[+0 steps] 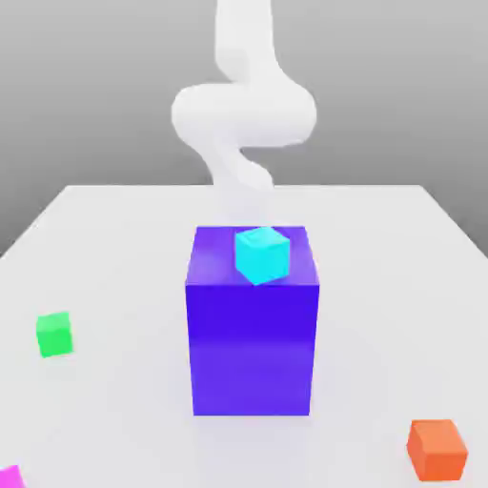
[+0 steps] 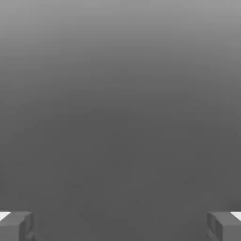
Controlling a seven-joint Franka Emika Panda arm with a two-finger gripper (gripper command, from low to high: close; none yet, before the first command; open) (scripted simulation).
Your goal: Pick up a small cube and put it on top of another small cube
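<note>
The small magenta cube (image 1: 10,477) lies at the near corner of the table on the exterior view's left, cut off by the picture's edge. A cyan cube (image 1: 261,254) rests on top of a tall blue block (image 1: 253,334) in the middle of the table. My white arm (image 1: 243,114) rises behind that block. In the hand view my gripper (image 2: 120,226) is open, its two grey fingertips (image 2: 16,225) far apart with nothing between them, facing plain grey background.
A green cube (image 1: 54,335) sits on the white table (image 1: 124,238) toward the exterior view's left. An orange cube (image 1: 437,449) lies near the front on the exterior view's right.
</note>
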